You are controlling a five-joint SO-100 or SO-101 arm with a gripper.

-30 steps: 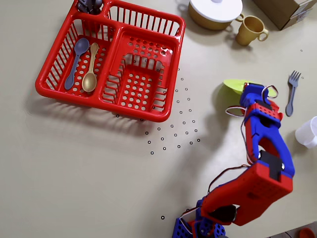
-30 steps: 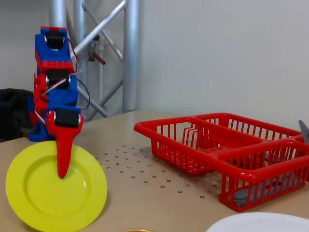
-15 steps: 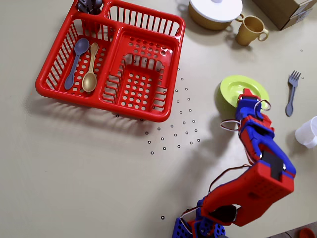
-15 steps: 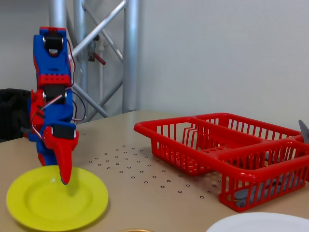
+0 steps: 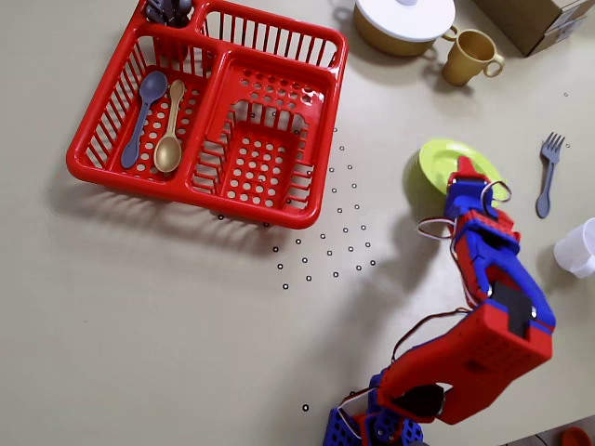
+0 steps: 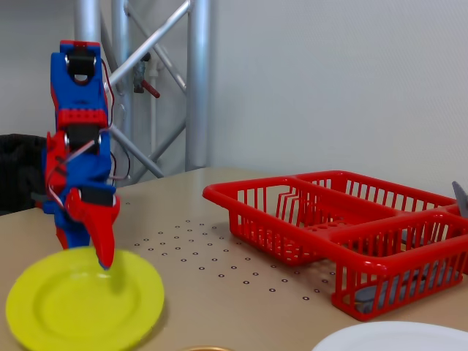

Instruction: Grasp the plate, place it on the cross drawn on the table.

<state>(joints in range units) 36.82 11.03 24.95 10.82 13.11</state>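
While the gripper (image 6: 102,252) is lowered onto the plate (image 6: 80,303), jaw opening cannot be told; no cross is seen, placing remains.

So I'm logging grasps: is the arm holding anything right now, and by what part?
It cannot be told for sure. The gripper is down at the yellow plate, its fingers at the far rim, but no closed hold shows.

We see a red dish rack (image 5: 223,111) holding a grey spoon (image 5: 144,116) and a beige spoon (image 5: 170,130). Nearby sit a lidded pot (image 5: 402,23), yellow mug (image 5: 469,58), grey fork (image 5: 548,173) and white cup (image 5: 579,249).
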